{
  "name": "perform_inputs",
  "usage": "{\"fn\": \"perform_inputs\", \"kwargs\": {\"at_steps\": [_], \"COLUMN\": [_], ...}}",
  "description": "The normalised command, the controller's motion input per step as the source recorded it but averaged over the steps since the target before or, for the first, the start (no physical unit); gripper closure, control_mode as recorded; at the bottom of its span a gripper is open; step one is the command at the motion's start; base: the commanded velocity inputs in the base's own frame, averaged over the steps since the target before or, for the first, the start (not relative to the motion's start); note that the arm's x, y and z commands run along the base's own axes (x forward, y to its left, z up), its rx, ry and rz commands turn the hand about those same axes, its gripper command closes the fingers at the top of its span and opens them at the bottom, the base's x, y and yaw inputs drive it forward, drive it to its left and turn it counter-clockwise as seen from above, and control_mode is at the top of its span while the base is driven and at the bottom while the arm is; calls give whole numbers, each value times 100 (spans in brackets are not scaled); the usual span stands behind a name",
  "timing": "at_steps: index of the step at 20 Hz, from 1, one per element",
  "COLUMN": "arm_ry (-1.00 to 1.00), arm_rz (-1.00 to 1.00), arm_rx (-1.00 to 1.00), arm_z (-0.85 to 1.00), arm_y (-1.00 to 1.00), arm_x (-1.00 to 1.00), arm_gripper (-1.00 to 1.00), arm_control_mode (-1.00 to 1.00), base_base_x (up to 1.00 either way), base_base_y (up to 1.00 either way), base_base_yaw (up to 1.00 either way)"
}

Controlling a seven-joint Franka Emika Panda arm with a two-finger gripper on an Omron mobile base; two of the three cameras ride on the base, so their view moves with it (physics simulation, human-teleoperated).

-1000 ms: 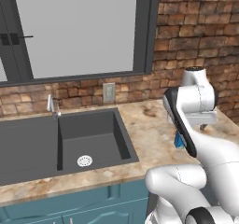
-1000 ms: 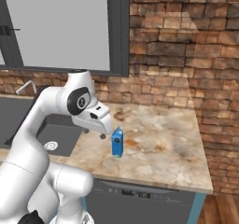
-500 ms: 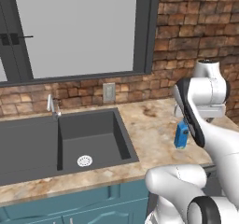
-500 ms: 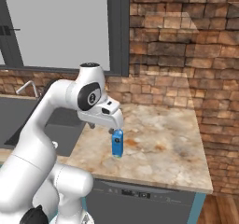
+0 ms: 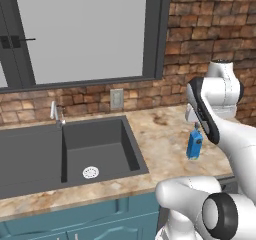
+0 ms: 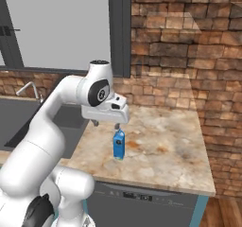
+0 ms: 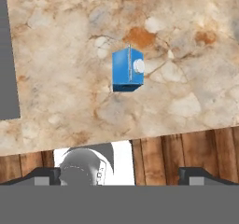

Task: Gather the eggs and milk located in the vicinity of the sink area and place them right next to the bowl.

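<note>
The milk [image 6: 118, 144] is a small blue carton standing upright on the marble counter [image 6: 165, 150], to the right of the sink area [image 5: 75, 149]. In the left base view the milk [image 5: 195, 145] stands near the counter's front edge. My gripper [image 6: 106, 124] hangs open just above it and slightly to its left, touching nothing. In the hand view the milk [image 7: 127, 70] lies ahead of the gripper [image 7: 120, 174], between the lines of the widely spread fingertips [image 7: 46, 174]. The eggs and the bowl are out of view.
A thin silver tap [image 5: 56, 113] stands at the back rim of the sink. A wall socket [image 5: 116, 98] sits on the brick wall behind the counter. The counter ends at the right [image 6: 208, 174], with a dishwasher front [image 6: 137, 197] below.
The arm's upper part swung to the right and the hand shifted from left of the carton to above it. The carton stayed put and the jaws stayed open.
</note>
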Motion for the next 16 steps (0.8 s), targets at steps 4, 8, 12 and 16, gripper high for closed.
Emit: {"fn": "perform_inputs", "kwargs": {"at_steps": [4, 8, 12, 16], "arm_ry": [0, -1, -4, -1], "arm_rz": [0, 0, -1, -3], "arm_rx": [0, 0, 0, 0], "arm_z": [-10, -13, -28, -24], "arm_y": [0, 0, 0, -5], "arm_x": [25, 29, 25, 32], "arm_gripper": [-100, -100, -100, -100], "arm_control_mode": [-100, -100, -100, -100], "base_base_x": [0, 0, 0, 0], "base_base_y": [0, 0, 0, 0], "base_base_yaw": [0, 0, 0, 0]}}
